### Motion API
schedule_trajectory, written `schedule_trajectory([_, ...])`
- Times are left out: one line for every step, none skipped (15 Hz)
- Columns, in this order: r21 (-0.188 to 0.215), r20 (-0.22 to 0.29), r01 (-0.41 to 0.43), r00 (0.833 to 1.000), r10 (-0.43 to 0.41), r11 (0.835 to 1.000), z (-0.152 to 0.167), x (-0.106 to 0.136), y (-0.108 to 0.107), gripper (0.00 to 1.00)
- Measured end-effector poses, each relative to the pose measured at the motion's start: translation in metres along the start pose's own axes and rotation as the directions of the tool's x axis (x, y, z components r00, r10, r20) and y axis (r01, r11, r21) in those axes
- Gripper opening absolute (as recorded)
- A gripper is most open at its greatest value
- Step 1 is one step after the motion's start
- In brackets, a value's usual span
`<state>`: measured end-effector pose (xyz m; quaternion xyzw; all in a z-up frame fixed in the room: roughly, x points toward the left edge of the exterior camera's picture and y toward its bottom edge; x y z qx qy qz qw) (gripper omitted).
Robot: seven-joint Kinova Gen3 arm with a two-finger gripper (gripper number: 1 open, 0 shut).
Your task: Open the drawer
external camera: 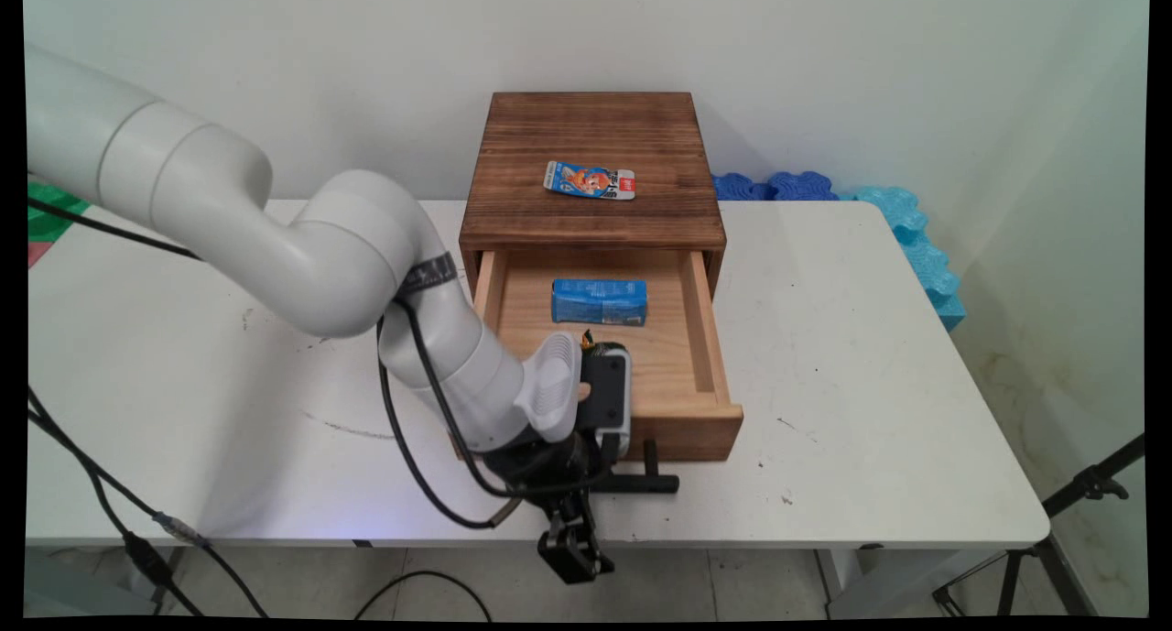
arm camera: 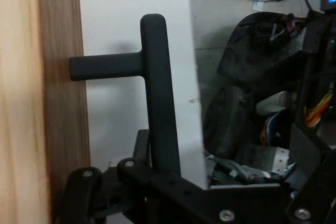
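One end effector (arm camera: 157, 182) is open beside the drawer handle (arm camera: 156, 93).

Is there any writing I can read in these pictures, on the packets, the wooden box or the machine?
None can be read.
Flat packet on the wooden box: cartoon print and a red patch, lettering too small.
Blue carton in the open drawer: print too small.

I'm looking at a robotics lab: white table (external camera: 870, 356) against a bare wall, loose black cables (external camera: 101, 512) at seven o'clock, a tripod leg (external camera: 1080, 494) at four, blue foam mats (external camera: 906, 228) at two.
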<state>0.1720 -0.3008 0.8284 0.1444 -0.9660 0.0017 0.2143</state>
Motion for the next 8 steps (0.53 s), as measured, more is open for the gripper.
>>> schedule_trajectory([-0.001,0.000,0.001,1.000,-0.001,1.000,0.000,0.000,0.003,1.00])
schedule_trajectory([-0.003,-0.001,0.002,1.000,-0.002,1.000,0.000,0.001,0.008,1.00])
schedule_trajectory([-0.003,-0.003,0.004,1.000,-0.004,1.000,0.000,0.002,0.012,1.00])
schedule_trajectory([-0.002,-0.004,0.007,1.000,-0.007,1.000,0.000,0.002,0.016,1.00])
schedule_trajectory([0.000,-0.005,0.011,1.000,-0.011,1.000,0.000,0.003,0.019,1.00])
schedule_trajectory([0.003,-0.007,0.016,1.000,-0.016,1.000,0.000,0.003,0.022,1.00])
schedule_trajectory([0.006,-0.008,0.023,1.000,-0.023,1.000,-0.001,0.004,0.024,1.00])
schedule_trajectory([0.010,-0.009,0.030,1.000,-0.030,1.000,-0.001,0.004,0.025,1.00])
